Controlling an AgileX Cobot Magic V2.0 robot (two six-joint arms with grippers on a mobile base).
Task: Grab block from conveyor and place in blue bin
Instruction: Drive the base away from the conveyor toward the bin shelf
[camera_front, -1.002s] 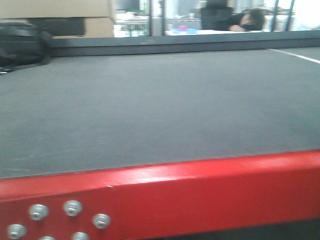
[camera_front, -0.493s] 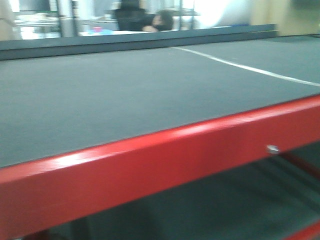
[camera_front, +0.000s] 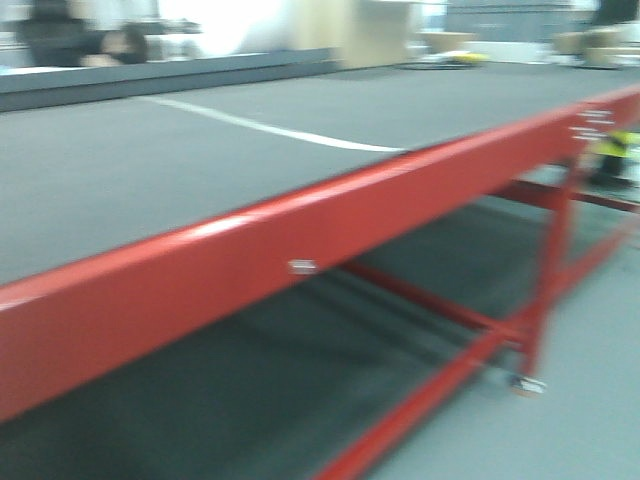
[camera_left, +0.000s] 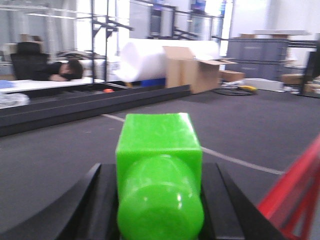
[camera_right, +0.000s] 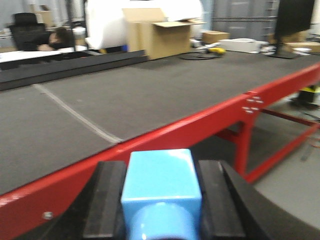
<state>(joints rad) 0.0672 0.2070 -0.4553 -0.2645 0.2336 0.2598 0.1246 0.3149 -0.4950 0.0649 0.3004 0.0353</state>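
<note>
The conveyor (camera_front: 150, 170) is stretching wide and flat across the room, its dark-grey belt crossed by a thin white seam (camera_front: 270, 130), with a dark rail (camera_front: 170, 75) running along its far edge and a red frame (camera_front: 200, 280) bounding its near edge. The front view is smearing badly, so the grey floor (camera_front: 590, 380) under the conveyor's red legs is showing only as a blur. The left gripper (camera_left: 157, 167) is hanging over the belt, well inside the red frame, pointing toward the far rail; its black fingers (camera_left: 95, 200) are pressing in on either side of a green block (camera_left: 159, 140), gripping it. The right gripper (camera_right: 161, 165) is sitting just outside the conveyor's near edge, facing the red frame, and its fingers (camera_right: 107, 195) are clamping a blue block (camera_right: 161, 182) between them. Beyond the conveyor's far rail a cardboard box (camera_left: 192, 67) is standing open next to a large white roll (camera_left: 145, 57), and a person (camera_left: 62, 70) is slumping over a desk, apparently with the head down on the arms.
</note>
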